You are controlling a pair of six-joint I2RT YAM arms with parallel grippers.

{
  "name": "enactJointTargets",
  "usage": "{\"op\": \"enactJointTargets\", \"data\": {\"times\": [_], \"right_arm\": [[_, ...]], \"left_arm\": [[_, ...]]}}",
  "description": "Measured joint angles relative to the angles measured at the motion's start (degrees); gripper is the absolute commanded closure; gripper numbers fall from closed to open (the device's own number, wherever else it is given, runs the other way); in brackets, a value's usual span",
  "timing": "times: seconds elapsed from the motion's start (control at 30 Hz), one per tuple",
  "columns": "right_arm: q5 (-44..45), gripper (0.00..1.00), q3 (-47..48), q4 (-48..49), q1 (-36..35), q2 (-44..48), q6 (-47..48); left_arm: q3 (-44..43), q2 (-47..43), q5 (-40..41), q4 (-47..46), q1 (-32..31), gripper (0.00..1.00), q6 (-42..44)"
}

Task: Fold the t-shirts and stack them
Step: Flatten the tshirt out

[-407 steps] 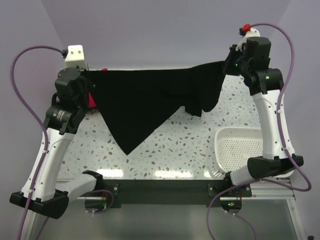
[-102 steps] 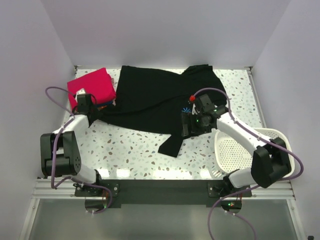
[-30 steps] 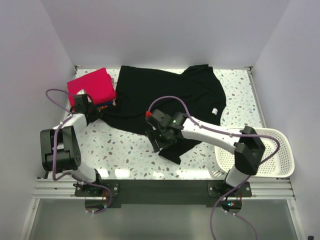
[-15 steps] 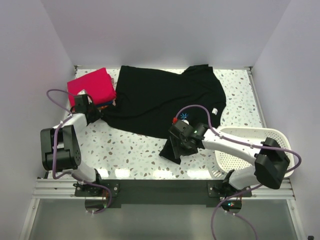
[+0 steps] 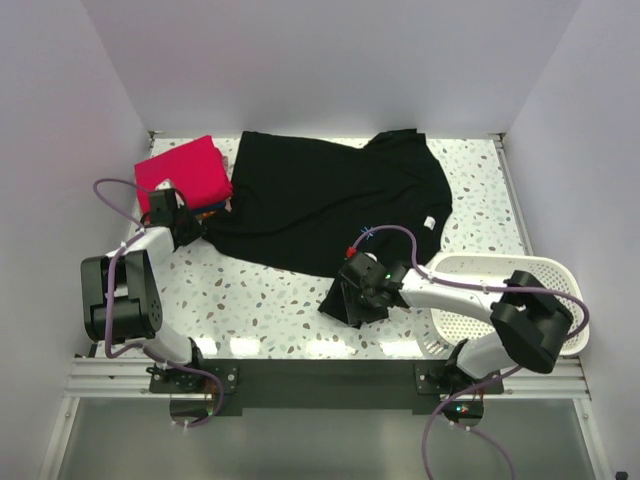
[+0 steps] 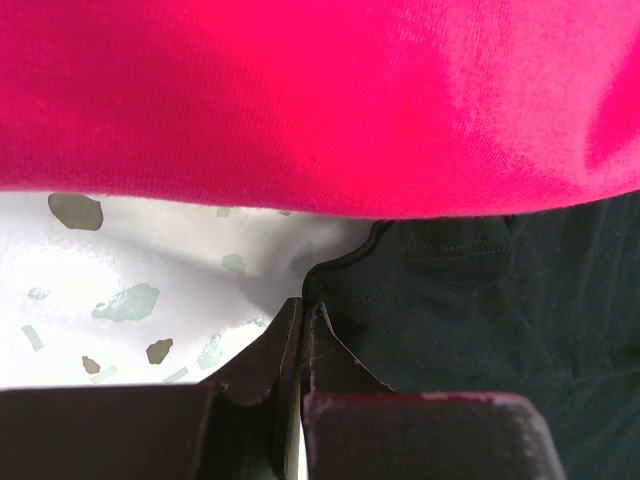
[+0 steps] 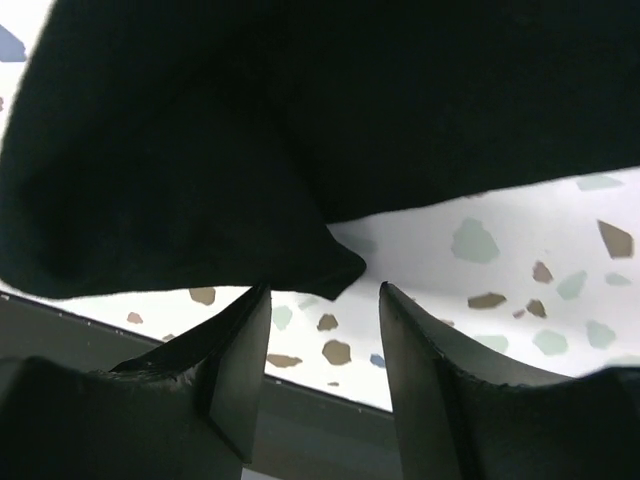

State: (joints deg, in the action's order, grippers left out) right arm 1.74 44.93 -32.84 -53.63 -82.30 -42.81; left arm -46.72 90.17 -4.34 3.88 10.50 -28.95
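A black t-shirt (image 5: 330, 195) lies spread across the table, its small light-blue mark (image 5: 366, 237) near the front. A bright pinkish-red folded t-shirt (image 5: 186, 170) sits at the back left and fills the top of the left wrist view (image 6: 320, 100). My left gripper (image 5: 190, 226) is shut on the black shirt's left hem (image 6: 420, 300), beside the red shirt. My right gripper (image 5: 352, 300) stands open low at the black shirt's near corner (image 7: 335, 262). That corner's tip hangs just above the gap between the fingers (image 7: 245, 345), untouched by either.
A white mesh basket (image 5: 480, 261) stands at the front right, with my right arm lying across it. The speckled tabletop (image 5: 260, 300) ends at a dark front edge (image 7: 300, 420) just behind my right fingers. Walls close in on three sides.
My right gripper swung from the back right to the left and toward the front, down to the near corner, and its jaws opened about halfway. The left arm has moved down.
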Motion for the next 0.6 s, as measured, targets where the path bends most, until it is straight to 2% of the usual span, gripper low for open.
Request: {"op": "enactJointTargets", "data": {"times": [0.13,0.23,0.33,0.37,0.43,0.6], "right_arm": [[-0.42,0.52,-0.61,2.29,0.0,-2.49,-0.09],[-0.63,0.58,-0.59,2.86,0.02,-2.71,-0.09],[-0.61,0.77,-0.57,2.99,0.02,-2.95,0.02],[-0.59,0.89,-0.57,3.04,0.02,-3.15,-0.09],[-0.42,1.0,-0.59,2.97,0.0,-3.3,-0.2],[0.74,1.0,-0.59,1.62,0.0,-2.67,-0.28]], "left_arm": [[0.0,0.0,0.0,0.02,0.0,1.0,0.0],[0.0,0.0,0.0,0.02,0.0,1.0,0.0],[0.0,0.0,0.0,0.02,0.0,1.0,0.0],[0.0,0.0,0.0,0.02,-0.02,1.0,0.0],[0.0,0.0,0.0,0.02,0.0,1.0,0.0],[0.0,0.0,0.0,0.04,0.0,1.0,0.0]]}}
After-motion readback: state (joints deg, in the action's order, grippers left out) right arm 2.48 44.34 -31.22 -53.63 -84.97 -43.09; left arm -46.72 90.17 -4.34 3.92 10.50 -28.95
